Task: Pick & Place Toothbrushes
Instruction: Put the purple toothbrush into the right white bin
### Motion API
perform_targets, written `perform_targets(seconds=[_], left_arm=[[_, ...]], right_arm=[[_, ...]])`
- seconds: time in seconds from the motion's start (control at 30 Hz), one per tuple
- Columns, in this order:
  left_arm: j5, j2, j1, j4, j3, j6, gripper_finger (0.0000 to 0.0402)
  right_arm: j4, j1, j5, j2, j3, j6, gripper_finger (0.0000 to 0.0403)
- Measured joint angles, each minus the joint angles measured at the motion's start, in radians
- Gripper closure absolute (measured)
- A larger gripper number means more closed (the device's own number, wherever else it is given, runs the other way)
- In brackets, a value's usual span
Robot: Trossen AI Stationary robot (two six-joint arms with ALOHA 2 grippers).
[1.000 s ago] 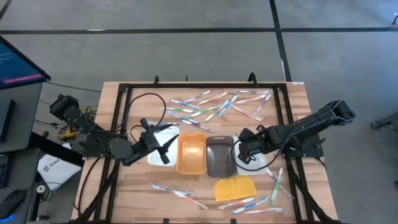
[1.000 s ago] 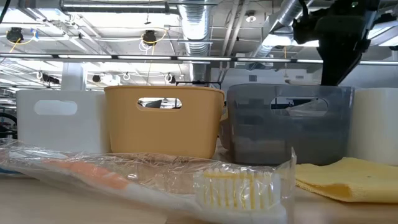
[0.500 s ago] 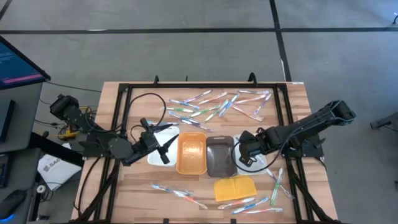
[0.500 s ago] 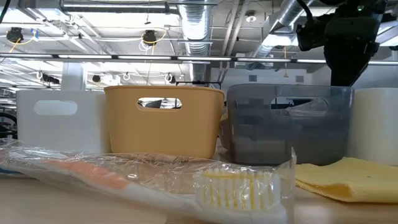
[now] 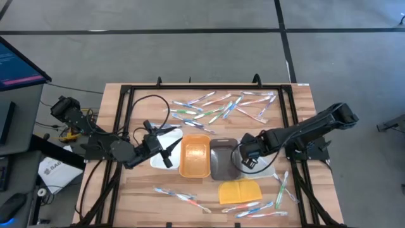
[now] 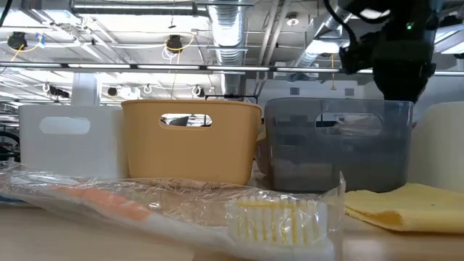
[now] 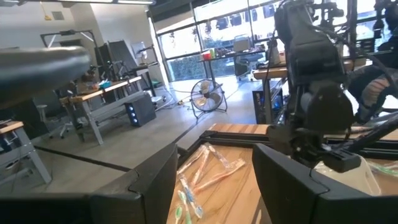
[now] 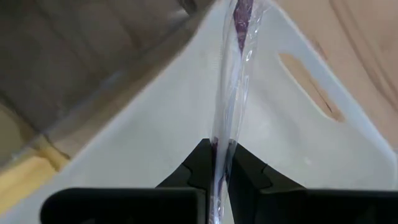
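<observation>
Your right gripper (image 8: 221, 163) is pinched tight on a wrapped toothbrush (image 8: 235, 74), dangling it over the white tray (image 8: 292, 130) beside the grey tray (image 5: 223, 159). Lower it inside the walls before you let go. Your left gripper (image 5: 166, 147) waits half-open, holding nothing.

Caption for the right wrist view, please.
Right gripper shut on a wrapped toothbrush, held over the white tray beside the grey tray.

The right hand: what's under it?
The right hand, shut on a wrapped toothbrush, hangs over a white tray beside the grey tray. Much of the white tray's floor is hidden.
</observation>
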Motion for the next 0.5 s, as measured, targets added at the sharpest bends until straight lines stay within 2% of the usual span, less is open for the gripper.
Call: perform_targets(seconds=[0.5], left_arm=[[0.007,0.000,0.000,0.003,0.000,0.000,0.0197]], right_arm=[[0.014,-0.035,-0.026,0.034,-0.001,-0.046,0.0360]])
